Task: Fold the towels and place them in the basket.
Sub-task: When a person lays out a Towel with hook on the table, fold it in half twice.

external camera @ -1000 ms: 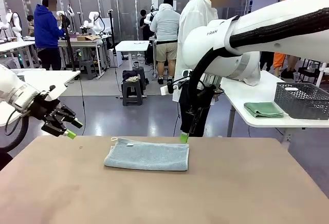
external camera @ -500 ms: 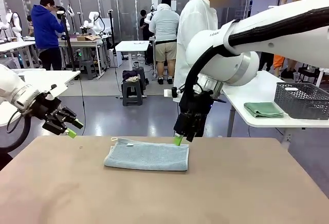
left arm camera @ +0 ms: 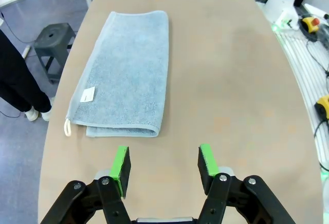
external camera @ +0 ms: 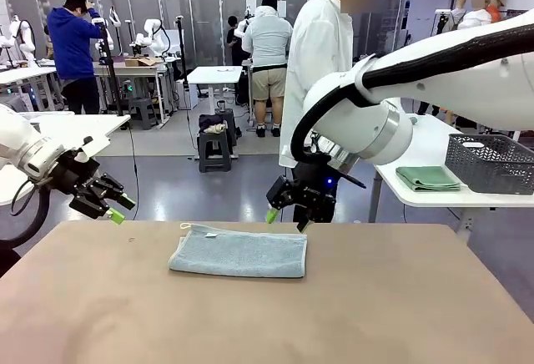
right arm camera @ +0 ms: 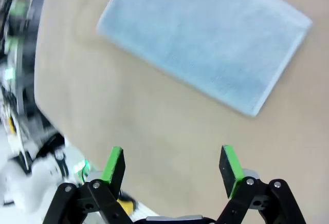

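Brown desk: blue-grey towel, folded, near the far edge, not yet basketed. White side desk: green towel, folded, beside basket. My left claw and right claw: released, empty.

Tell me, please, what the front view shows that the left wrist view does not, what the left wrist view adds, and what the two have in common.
Front view: the right gripper, open, near the far edge of the blue-grey towel, and a side table with the folded green towel beside the dark grey basket.
Left wrist view: the two layers at the towel's nearer end.
Both: the towel lies folded on the table; the left gripper is open, its fingers apart from the towel.
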You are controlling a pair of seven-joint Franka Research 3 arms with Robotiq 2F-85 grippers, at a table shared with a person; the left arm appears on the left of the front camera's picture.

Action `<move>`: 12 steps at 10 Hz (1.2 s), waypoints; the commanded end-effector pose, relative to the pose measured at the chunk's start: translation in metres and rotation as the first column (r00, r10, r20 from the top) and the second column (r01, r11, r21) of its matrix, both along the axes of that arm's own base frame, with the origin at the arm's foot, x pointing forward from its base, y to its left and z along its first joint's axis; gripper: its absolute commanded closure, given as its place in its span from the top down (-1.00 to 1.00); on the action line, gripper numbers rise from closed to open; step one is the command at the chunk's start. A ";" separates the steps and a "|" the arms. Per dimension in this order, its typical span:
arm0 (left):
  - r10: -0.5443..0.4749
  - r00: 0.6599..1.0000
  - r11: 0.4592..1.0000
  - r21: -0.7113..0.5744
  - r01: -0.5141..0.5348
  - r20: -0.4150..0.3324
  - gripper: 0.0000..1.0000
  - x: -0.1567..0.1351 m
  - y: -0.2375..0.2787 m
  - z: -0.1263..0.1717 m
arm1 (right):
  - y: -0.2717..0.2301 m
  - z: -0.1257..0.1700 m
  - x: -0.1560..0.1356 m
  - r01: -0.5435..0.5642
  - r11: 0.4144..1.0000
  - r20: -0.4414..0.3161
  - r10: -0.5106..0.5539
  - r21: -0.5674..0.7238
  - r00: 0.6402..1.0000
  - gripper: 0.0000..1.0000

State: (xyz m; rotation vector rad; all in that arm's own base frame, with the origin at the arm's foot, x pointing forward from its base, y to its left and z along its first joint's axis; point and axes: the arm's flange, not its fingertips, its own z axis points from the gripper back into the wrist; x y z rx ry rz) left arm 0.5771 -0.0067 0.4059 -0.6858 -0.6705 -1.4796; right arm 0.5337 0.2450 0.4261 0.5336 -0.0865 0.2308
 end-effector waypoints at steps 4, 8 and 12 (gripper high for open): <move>-0.010 1.000 1.000 0.001 0.010 0.011 0.35 0.000 0.000 0.000 | 0.003 -0.022 0.008 0.226 0.969 0.045 -0.223 -0.098 0.974 0.86; -0.010 1.000 1.000 0.001 0.010 0.011 0.35 0.000 0.000 0.000 | -0.004 -0.024 0.010 0.179 0.982 0.058 -0.176 -0.060 0.983 0.86; -0.010 1.000 1.000 0.001 0.010 0.011 0.35 0.000 0.000 0.000 | 0.008 -0.037 0.026 0.279 0.955 0.028 -0.278 -0.099 0.960 0.86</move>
